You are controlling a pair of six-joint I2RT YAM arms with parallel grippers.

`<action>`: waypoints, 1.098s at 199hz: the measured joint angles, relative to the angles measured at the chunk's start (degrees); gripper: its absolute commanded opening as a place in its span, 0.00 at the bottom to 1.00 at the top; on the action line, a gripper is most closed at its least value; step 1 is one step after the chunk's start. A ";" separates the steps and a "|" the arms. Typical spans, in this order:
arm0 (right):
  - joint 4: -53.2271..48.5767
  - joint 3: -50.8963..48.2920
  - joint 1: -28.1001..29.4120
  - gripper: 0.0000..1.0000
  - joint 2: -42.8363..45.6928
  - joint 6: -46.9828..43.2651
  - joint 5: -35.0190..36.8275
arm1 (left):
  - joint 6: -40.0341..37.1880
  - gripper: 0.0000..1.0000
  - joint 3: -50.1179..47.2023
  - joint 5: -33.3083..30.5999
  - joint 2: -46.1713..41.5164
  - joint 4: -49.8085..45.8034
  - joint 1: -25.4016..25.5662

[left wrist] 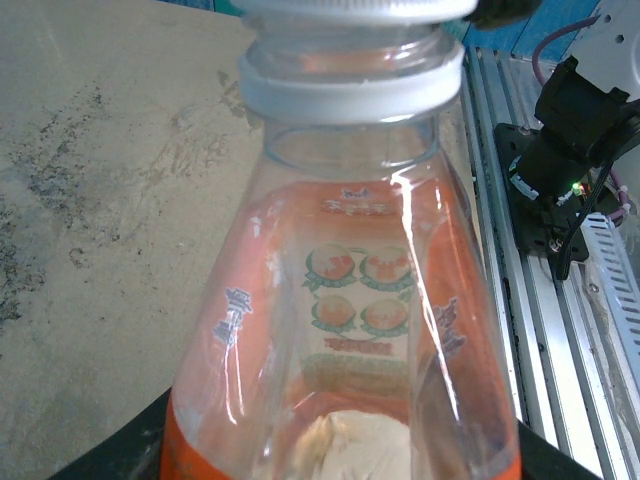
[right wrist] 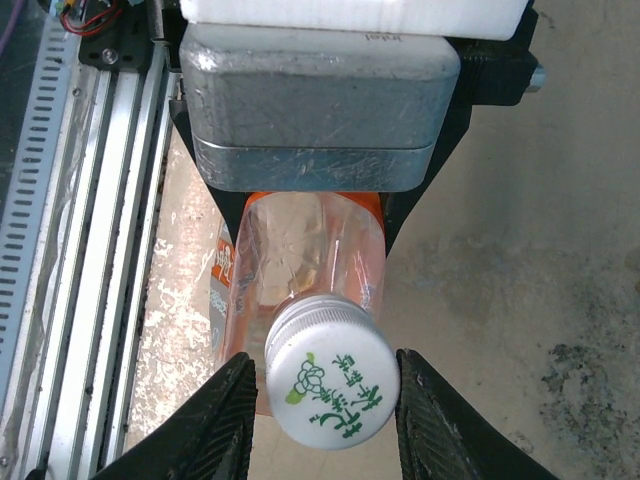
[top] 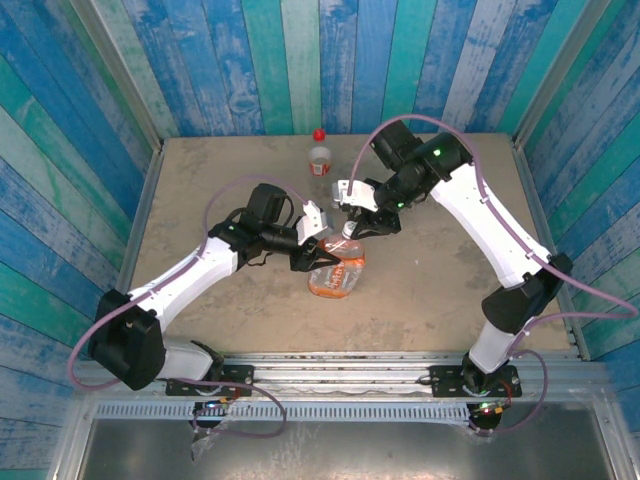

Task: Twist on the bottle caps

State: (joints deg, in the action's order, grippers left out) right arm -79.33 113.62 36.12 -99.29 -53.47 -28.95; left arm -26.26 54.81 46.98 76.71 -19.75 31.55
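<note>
Well, the wider bottle (top: 335, 272) sits close to the middle of the desk (top: 200, 200), leaning with its neck toward twelve o'clock. The left claw (top: 315, 255) reaches in from nine o'clock and is clenched around its clear body, just above the orange label. I cannot tell whether the base rests on the desk. The white cap (right wrist: 330, 375) sits on top of the neck. The right claw (top: 350, 225) comes in from about one o'clock, with its dark fingers (right wrist: 225, 425) at nine and three o'clock of the cap. They are touching it or a hair off, and I cannot tell if they bite yet. Over at twelve o'clock, by the far edge, the slim bottle (top: 318, 160) stands upright with the red cap (top: 318, 134) on it. The wider bottle looks empty, so I reckon it is light, with thin, slick walls that dent under a hard squeeze and could spin in a loose one. The firmer shoulder seems the best place to hold it. The cap looks stiff and ribbed round its rim, so the rim is where to pinch it, keeping it square to the neck so the thread does not cross.
</note>
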 measured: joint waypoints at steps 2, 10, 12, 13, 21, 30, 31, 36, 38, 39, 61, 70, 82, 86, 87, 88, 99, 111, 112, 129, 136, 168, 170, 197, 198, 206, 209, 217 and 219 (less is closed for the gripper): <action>-0.02 0.00 0.02 0.40 -0.02 0.00 -0.02 | -0.02 0.53 0.00 0.00 0.02 0.00 0.00; -0.11 0.07 0.04 0.40 -0.11 0.00 -0.07 | -0.09 0.52 0.00 0.00 0.02 -0.02 0.00; -0.13 0.07 0.07 0.40 -0.11 0.00 -0.07 | -0.09 0.53 0.00 0.00 0.02 -0.02 0.00; -0.15 0.07 0.09 0.40 -0.13 0.00 -0.07 | -0.09 0.53 0.00 0.02 0.02 0.00 0.00; -0.17 0.07 0.13 0.40 -0.13 0.00 -0.07 | -0.11 0.52 0.00 0.02 0.02 0.00 0.00; -0.22 0.07 0.15 0.39 -0.13 0.00 -0.11 | -0.13 0.53 0.00 0.00 0.02 0.00 0.00; -0.22 0.07 0.15 0.39 -0.13 0.00 -0.11 | -0.15 0.52 0.00 0.00 0.02 0.00 0.00; -0.22 0.09 0.17 0.38 -0.13 -0.02 -0.11 | -0.17 0.53 0.00 0.00 0.02 -0.02 0.00; -0.22 0.09 0.20 0.38 -0.13 -0.02 -0.11 | -0.22 0.53 0.00 0.00 0.02 -0.02 0.00; -0.22 0.09 0.20 0.37 -0.13 0.00 -0.11 | -0.24 0.53 0.00 0.00 0.00 -0.02 0.00; -0.24 0.09 0.17 0.36 -0.13 0.00 -0.22 | -0.52 0.53 0.00 0.00 0.00 -0.02 0.00; -0.24 0.09 0.20 0.35 -0.13 -0.02 -0.22 | -0.57 0.53 0.00 0.00 0.02 -0.02 0.00; -0.24 0.09 0.17 0.34 -0.13 0.02 -0.22 | -0.66 0.53 0.00 0.00 0.00 -0.02 0.00; -0.24 0.09 0.17 0.34 -0.13 0.07 -0.22 | -0.74 0.53 0.00 0.00 -0.02 -0.02 0.00; -0.24 0.09 0.17 0.34 -0.13 0.04 -0.24 | -0.74 0.53 0.00 0.00 -0.02 -0.02 0.00; -0.24 0.09 0.20 0.34 -0.13 0.04 -0.22 | -0.72 0.53 0.00 0.00 -0.04 -0.02 0.00; -0.22 0.09 0.20 0.32 -0.13 0.17 -0.24 | -0.76 0.53 0.00 -0.02 -0.11 -0.04 0.00; -0.20 0.09 0.17 0.30 -0.13 0.50 -0.28 | -0.79 0.53 0.00 -0.15 -0.17 -0.07 0.00; -0.20 0.09 0.17 0.30 -0.13 0.57 -0.28 | -0.81 0.53 0.00 -0.17 -0.17 -0.09 0.00; -0.15 0.09 0.15 0.29 -0.13 1.07 -0.61 | -0.76 0.53 -0.20 -0.26 -0.46 -0.04 0.00; -0.17 0.09 0.13 0.28 -0.13 1.29 -0.83 | -0.74 0.53 -0.42 -0.28 -0.63 0.11 0.00; -0.09 0.07 -0.22 0.25 -0.13 2.38 -2.62 | 0.20 0.53 -1.95 -0.44 -2.47 1.33 -0.07; -0.09 0.07 -0.22 0.25 -0.13 2.49 -2.71 | 0.24 0.53 -1.99 -0.44 -2.56 1.38 -0.07; 0.33 0.00 -0.42 0.25 -0.13 4.04 -3.98 | 0.81 0.52 -2.84 -0.33 -3.34 2.36 -0.42; 0.37 -0.02 -0.42 0.25 -0.13 4.11 -4.04 | 0.81 0.52 -2.86 -0.31 -3.34 2.38 -0.42; 0.50 -0.07 -0.50 0.25 -0.13 4.59 -4.33 | 0.98 0.52 -2.99 -0.15 -3.39 2.64 -0.48; 0.52 -0.07 -0.52 0.25 -0.13 4.70 -4.42 | 1.03 0.52 -3.06 -0.15 -3.43 2.75 -0.50; 0.61 -0.17 -0.61 0.26 -0.13 5.25 -4.61 | 1.25 0.52 -3.19 -0.04 -3.48 2.99 -0.55; 0.63 -0.20 -0.63 0.26 -0.13 5.35 -4.72 | 1.25 0.53 -3.21 0.00 -3.48 3.04 -0.55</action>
State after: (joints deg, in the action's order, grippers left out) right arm -78.70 113.43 35.48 -99.42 -48.12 -33.67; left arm -25.02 51.59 46.98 73.23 -16.71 31.00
